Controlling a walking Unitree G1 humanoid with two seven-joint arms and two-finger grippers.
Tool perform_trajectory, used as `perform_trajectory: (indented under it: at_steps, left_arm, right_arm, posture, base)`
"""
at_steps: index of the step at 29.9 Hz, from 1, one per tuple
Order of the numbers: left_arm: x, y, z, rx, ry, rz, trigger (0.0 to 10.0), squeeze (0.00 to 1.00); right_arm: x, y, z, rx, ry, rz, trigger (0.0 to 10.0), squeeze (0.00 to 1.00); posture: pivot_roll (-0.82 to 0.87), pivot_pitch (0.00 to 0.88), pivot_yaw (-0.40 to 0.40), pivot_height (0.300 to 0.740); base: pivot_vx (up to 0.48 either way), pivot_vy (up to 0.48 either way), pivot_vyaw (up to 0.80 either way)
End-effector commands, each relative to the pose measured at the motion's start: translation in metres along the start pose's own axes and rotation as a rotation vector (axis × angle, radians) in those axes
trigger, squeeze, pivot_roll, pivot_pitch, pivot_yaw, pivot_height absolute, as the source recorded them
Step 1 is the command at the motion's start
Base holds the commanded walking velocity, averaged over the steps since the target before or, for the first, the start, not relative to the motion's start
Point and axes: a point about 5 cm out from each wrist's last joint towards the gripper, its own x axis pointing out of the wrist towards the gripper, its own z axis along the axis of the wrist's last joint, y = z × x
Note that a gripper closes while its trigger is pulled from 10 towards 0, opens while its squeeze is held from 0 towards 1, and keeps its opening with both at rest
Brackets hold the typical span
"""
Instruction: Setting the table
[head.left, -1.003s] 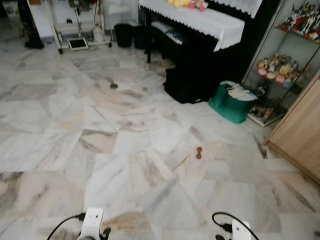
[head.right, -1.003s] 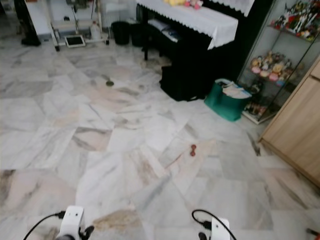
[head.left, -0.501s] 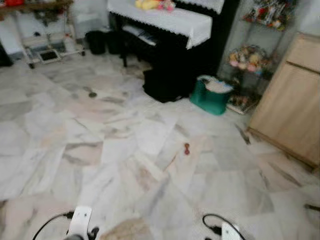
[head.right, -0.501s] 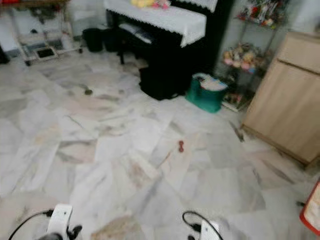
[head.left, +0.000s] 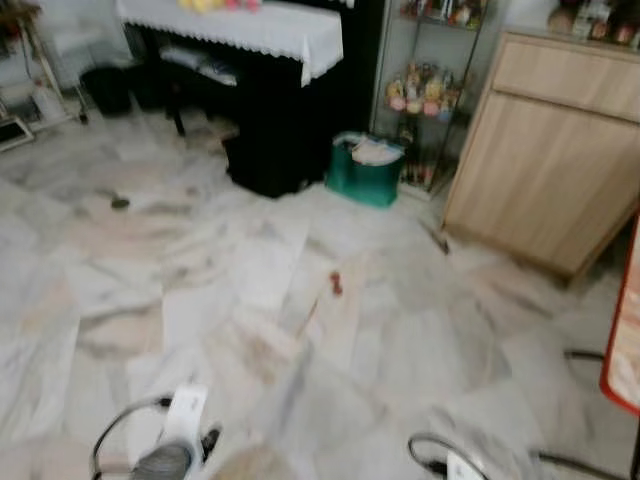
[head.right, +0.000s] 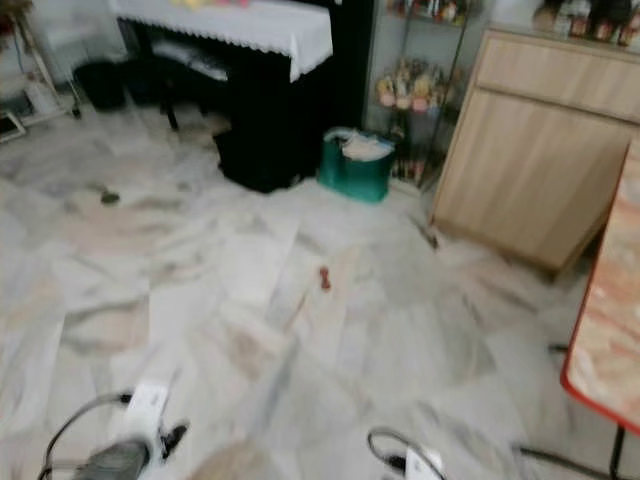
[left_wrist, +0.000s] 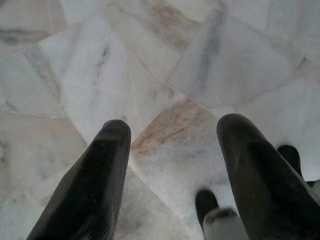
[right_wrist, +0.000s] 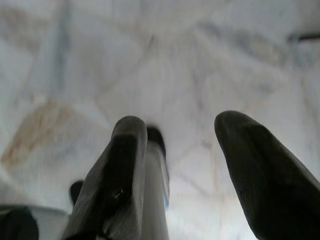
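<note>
Table (head.right: 605, 340), red-rimmed with patterned top, sits far to our right, well apart from both tools. Left tool (left_wrist: 172, 150) and right tool (right_wrist: 177, 145) hang over glossy veined marble floor (head.left: 250, 290), blunt black fingers spread, empty. Pale wooden cabinet (head.left: 545, 170) beyond.
</note>
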Motion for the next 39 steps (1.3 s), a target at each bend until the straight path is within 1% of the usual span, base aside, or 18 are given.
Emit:
perform_trajectory:
  at_steps: [1,4,7,14,15,16,18,21,23,25,28,32,39]
  left_arm:
    - [-0.003,0.008,-0.011,-0.017,0.043,0.015,10.0,0.0]
    - [-0.003,0.011,-0.011,-0.028,0.037,0.02,10.0,0.0]
    - [-0.003,0.01,-0.011,-0.032,0.034,0.02,10.0,0.0]
    - [-0.003,0.001,-0.015,-0.038,0.04,0.007,10.0,0.0]
    - [-0.003,-0.004,-0.017,-0.041,0.043,0.003,10.0,0.0]
    - [-0.003,-0.004,-0.017,-0.041,0.043,0.003,10.0,0.0]
    - [-0.004,-0.007,-0.021,-0.067,0.047,0.011,10.0,0.0]
    - [-0.006,-0.006,-0.029,-0.091,0.07,0.019,10.0,0.0]
    - [-0.006,-0.006,-0.031,-0.094,0.076,0.02,10.0,0.0]
    - [-0.007,-0.002,-0.035,-0.083,0.092,0.026,10.0,0.0]
    - [-0.007,0.001,-0.033,-0.071,0.088,0.028,10.0,0.0]
    - [-0.004,0.007,-0.019,-0.074,0.051,0.034,10.0,0.0]
    - [-0.003,0.002,-0.016,-0.068,0.045,0.023,10.0,0.0]
  right_arm:
    - [-0.001,0.004,-0.007,0.005,0.016,0.014,10.0,0.0]
    - [-0.002,0.003,-0.008,0.001,0.017,0.018,10.0,0.0]
    - [-0.002,0.001,-0.008,-0.006,0.016,0.017,10.0,0.0]
    - [-0.003,-0.005,-0.009,-0.03,0.018,0.002,10.0,0.0]
    - [-0.003,-0.009,-0.008,-0.052,0.016,-0.002,10.0,0.0]
    - [-0.003,-0.009,-0.008,-0.052,0.016,-0.002,10.0,0.0]
    - [-0.003,-0.013,-0.008,-0.072,0.017,-0.004,10.0,0.0]
    - [-0.003,-0.017,-0.007,-0.087,0.012,-0.001,10.0,0.0]
    - [-0.003,-0.018,-0.007,-0.089,0.01,0.001,10.0,0.0]
    - [-0.004,-0.019,-0.007,-0.063,0.0,0.0,10.0,0.0]
    - [-0.004,-0.018,-0.006,-0.06,-0.002,0.006,10.0,0.0]
    - [-0.003,-0.014,-0.006,-0.114,0.009,0.032,10.0,0.0]
    - [-0.003,-0.013,-0.008,-0.098,0.013,0.015,10.0,0.0]
  posture:
    - [0.06,0.0,0.018,0.74]
    - [0.05,0.0,0.008,0.74]
    - [0.05,0.0,0.003,0.74]
    - [0.07,0.0,-0.038,0.74]
    - [0.09,0.0,-0.053,0.74]
    - [0.09,0.0,-0.053,0.74]
    - [0.11,0.0,-0.067,0.74]
    - [0.1,0.0,-0.058,0.74]
    - [0.1,0.0,-0.055,0.74]
    - [0.1,0.0,-0.032,0.74]
    - [0.1,0.0,-0.03,0.74]
    - [0.11,0.0,-0.026,0.74]
    - [0.09,0.0,-0.011,0.74]
  base:
    - [0.0,0.0,-0.51]
    - [0.0,0.0,-0.5]
    - [0.0,0.0,-0.51]
    - [0.0,0.0,-0.5]
    - [0.0,0.0,-0.51]
    - [0.0,0.0,-0.51]
    - [0.0,0.0,-0.5]
    - [0.0,0.0,-0.5]
    - [0.0,0.0,-0.5]
    - [0.0,0.0,-0.5]
    - [0.0,0.0,-0.5]
    - [0.0,0.0,-0.5]
    - [0.0,0.0,-0.5]
